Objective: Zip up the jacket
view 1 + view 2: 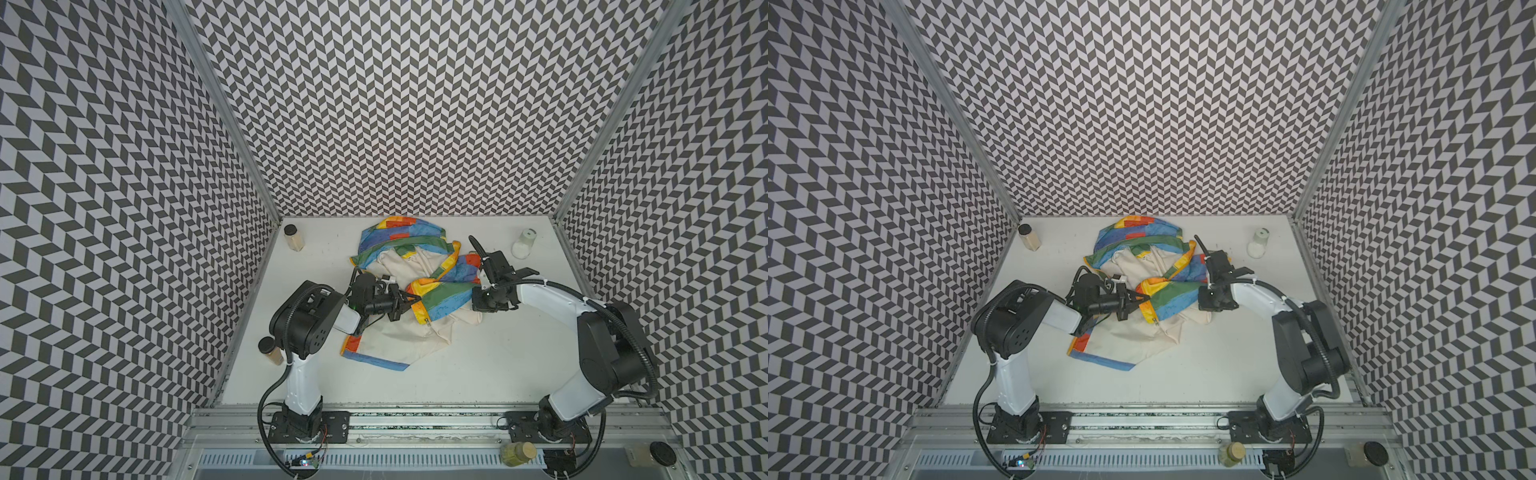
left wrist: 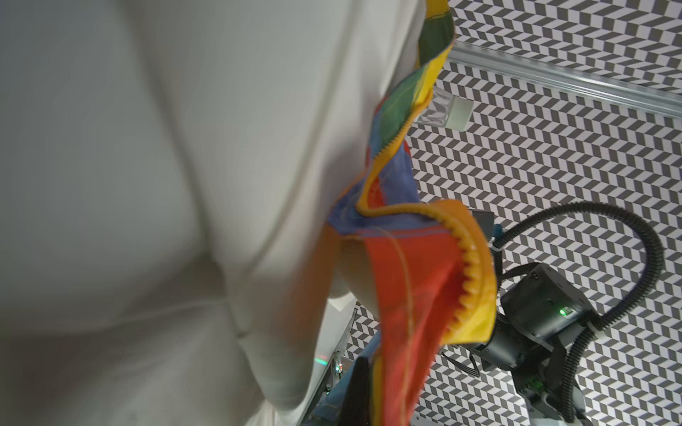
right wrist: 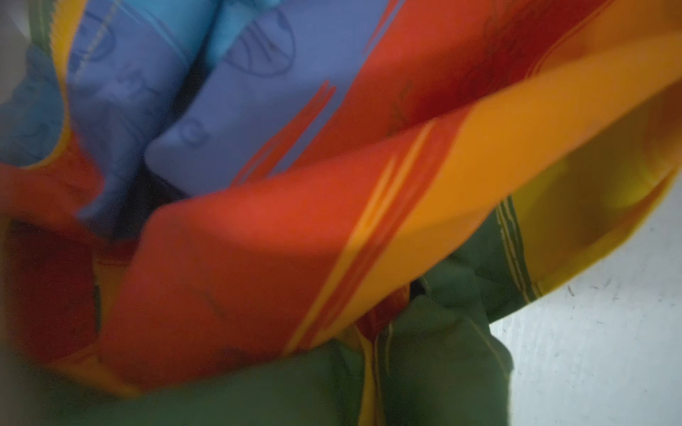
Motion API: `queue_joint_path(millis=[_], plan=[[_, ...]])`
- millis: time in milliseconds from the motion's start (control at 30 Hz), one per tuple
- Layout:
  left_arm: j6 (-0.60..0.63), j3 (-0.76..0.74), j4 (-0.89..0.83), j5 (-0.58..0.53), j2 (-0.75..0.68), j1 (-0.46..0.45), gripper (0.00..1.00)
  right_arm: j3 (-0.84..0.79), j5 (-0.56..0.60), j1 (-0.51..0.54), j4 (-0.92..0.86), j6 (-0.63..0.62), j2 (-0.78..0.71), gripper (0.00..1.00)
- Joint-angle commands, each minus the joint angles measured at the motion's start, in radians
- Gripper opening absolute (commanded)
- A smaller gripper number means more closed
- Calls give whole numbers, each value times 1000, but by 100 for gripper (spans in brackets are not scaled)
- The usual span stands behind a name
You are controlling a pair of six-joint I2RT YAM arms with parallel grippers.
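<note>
Jacket (image 1: 440, 291) unzipped, crumpled on counter (image 1: 478, 365).
Left claw (image 1: 415, 299) pinches striped flap's 9 o'clock end; right claw (image 1: 474, 296) pressed together on its 3 o'clock end, tips hidden.

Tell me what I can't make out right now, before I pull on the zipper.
Right tool: tips hidden under its own wrist in both top views; right wrist view shows only blurred jacket.
Left tool: tips meet the jacket's edge; pinch too small to judge in top views.
Zipper pull: too small to judge engagement.
</note>
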Motion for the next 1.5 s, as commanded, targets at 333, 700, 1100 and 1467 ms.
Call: queue_joint_path(millis=[333, 700, 1100, 1467], plan=[[113, -71, 123, -27, 29, -37, 51, 4, 19, 51, -5, -2, 45, 4], [142, -105, 245, -10, 65, -94, 50, 8, 18, 51, -7, 2, 35, 7], [246, -126, 133, -26, 16, -108, 29, 16, 14, 51, -10, 5, 27, 7], [267, -36, -51, -23, -88, -110, 9, 6, -9, 40, -12, 7, -34, 41]])
